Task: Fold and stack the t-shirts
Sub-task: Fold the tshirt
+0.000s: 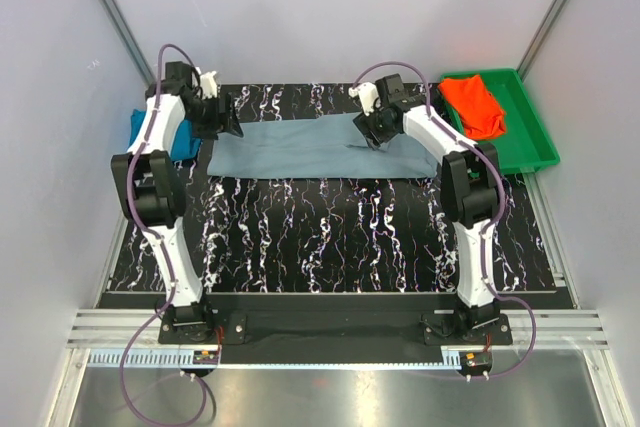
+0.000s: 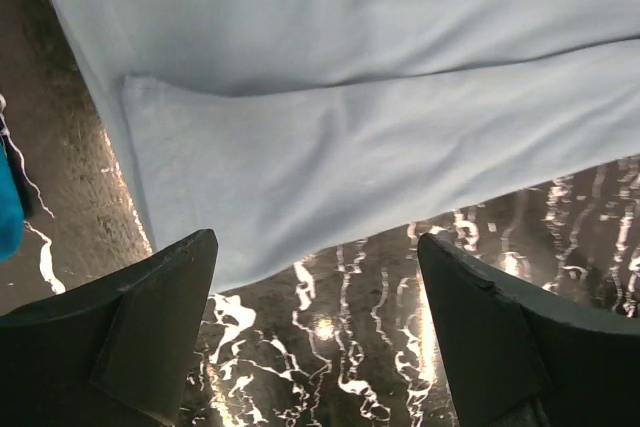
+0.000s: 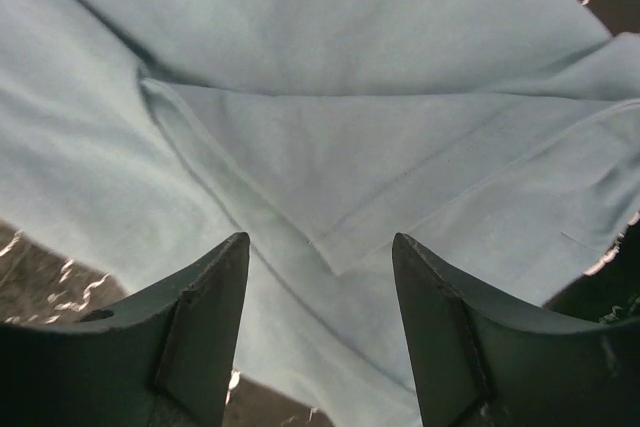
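Note:
The dusty grey-blue t-shirt (image 1: 310, 150) lies as a long flat strip across the far part of the mat. My left gripper (image 1: 225, 122) hangs at the strip's left end. In the left wrist view it (image 2: 318, 247) is open over bare mat, just short of the shirt's hem (image 2: 350, 127). My right gripper (image 1: 372, 132) is over the strip's right part, and in its wrist view it (image 3: 320, 247) is open above a folded corner of cloth (image 3: 330, 242). The teal-blue t-shirt (image 1: 182, 137) sits behind my left arm. The orange-red t-shirt (image 1: 475, 105) lies bunched in the tray.
A green plastic tray (image 1: 530, 137) stands at the far right, on the black marbled mat (image 1: 330, 237). Grey walls close in the left, right and back. A sliver of the teal shirt (image 2: 8, 207) shows at the left wrist view's edge.

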Robot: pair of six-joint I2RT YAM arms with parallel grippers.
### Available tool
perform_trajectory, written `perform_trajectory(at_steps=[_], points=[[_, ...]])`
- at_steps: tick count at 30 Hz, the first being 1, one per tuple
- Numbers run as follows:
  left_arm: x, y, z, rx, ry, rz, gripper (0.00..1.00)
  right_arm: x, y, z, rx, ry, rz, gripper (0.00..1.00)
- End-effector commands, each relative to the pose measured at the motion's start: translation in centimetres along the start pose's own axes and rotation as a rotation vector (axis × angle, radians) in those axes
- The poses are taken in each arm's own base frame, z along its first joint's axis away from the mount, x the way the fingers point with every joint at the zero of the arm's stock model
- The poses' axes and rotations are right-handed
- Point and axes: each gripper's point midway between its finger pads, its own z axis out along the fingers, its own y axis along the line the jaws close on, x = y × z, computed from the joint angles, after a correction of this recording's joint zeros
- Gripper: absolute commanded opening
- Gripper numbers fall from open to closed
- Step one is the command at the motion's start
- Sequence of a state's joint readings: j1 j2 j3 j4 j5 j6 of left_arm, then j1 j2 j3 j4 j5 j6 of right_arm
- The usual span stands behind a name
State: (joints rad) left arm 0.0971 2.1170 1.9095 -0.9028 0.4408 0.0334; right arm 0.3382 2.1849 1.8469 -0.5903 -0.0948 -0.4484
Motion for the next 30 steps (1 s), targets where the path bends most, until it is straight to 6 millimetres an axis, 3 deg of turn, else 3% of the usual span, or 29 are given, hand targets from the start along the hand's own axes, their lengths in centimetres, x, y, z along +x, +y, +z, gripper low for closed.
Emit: perform_trajectory(at_steps=[1,9,12,13,18,22,26,28,29,30], points=[[0.8,-2.1,0.3,0.086,0.005,0.004,0.87,-1.2,-1.4,1.3,0.06,-0.023,-0.03,0.66],[3.6,-1.4,3.2,0.114,0.091,-0.022,0.84,-1.0,-4.1,3.5,0.193,-0.004,-0.082,0.61],[4.1,-0.8,4.3,0.108,0.116,-0.024,0.83,-1.1,-4.8,3.6,0.225,-0.003,-0.09,0.53],[4.3,-0.6,4.5,0.104,0.122,-0.022,0.82,-1.1,-4.8,3.5,0.23,-0.002,-0.094,0.44],[5.6,0.0,5.3,0.093,0.162,-0.04,0.81,-2.0,-5.6,2.5,0.268,-0.025,-0.098,0.13],[6.8,-0.1,5.7,0.101,0.181,-0.063,0.8,-3.0,-5.9,1.9,0.284,-0.051,-0.101,0.11],[7.6,-0.2,5.7,0.105,0.193,-0.072,0.8,-5.7,-6.9,1.4,0.309,-0.116,-0.116,0.13],[8.1,-0.2,5.7,0.103,0.2,-0.07,0.8,-6.1,-7.1,2.4,0.31,-0.114,-0.135,0.13],[8.6,-0.2,5.7,0.102,0.211,-0.077,0.8,-7.8,-7.5,1.9,0.327,-0.149,-0.14,0.14],[8.7,-0.3,5.7,0.103,0.209,-0.076,0.8,-7.6,-7.3,3.1,0.322,-0.138,-0.15,0.19]])
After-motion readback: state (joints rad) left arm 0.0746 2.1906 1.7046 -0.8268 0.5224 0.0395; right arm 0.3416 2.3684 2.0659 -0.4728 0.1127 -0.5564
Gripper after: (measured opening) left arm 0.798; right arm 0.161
